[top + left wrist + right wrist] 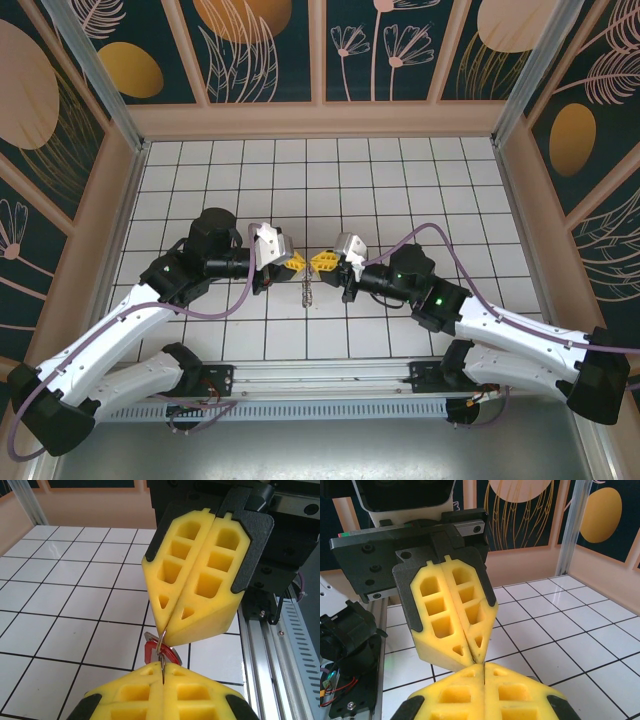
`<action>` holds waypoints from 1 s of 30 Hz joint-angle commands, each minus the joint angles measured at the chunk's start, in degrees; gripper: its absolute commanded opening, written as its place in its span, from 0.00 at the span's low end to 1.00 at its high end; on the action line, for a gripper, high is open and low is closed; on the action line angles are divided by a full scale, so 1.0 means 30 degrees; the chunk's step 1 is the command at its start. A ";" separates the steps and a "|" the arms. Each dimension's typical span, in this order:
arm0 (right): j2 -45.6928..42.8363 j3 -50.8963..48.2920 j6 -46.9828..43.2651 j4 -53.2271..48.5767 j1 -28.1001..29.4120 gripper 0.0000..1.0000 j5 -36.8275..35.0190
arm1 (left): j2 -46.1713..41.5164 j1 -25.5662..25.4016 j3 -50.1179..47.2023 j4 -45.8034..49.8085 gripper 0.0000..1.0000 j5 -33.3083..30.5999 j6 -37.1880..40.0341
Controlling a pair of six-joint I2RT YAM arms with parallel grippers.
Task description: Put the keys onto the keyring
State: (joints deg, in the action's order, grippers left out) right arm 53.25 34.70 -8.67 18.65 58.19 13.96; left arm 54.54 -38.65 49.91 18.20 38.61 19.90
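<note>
Both grippers meet tip to tip above the middle of the tiled floor. My left gripper (297, 264) (163, 666) is shut on a thin wire of the keyring (161, 647). My right gripper (318, 263) (164, 631) faces it, shut on the same wire a short way along. Just behind the wire hangs the key with its red tag (149, 652), touching the ring; whether it is threaded on I cannot tell. From above, a silver metal chain dangles below the fingertips. In the right wrist view my right gripper (484, 667) and the left gripper (477, 656) are both closed, tips touching.
A white tiled floor (400, 180) with dark grid lines stretches behind the grippers, walled by tan panels (320, 120). An aluminium rail (330, 375) runs along the near edge between the arm bases.
</note>
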 commanded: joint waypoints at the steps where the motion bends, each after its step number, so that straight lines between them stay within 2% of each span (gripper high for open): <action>1: 0.0266 -0.0199 0.0193 -0.0271 0.0085 0.00 0.0036 | -0.0434 -0.0080 0.0037 -0.1004 0.00 0.0402 0.0318; 30: 0.0852 -0.0118 0.0516 -0.0546 -0.0321 0.00 0.0877 | -0.0735 -0.0092 -0.0040 -0.1229 0.00 0.0084 0.0283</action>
State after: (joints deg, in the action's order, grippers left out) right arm 54.96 34.70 -8.21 18.68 57.49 15.14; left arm 53.82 -38.65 49.52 18.68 37.17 19.90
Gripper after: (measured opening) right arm 0.049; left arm 0.043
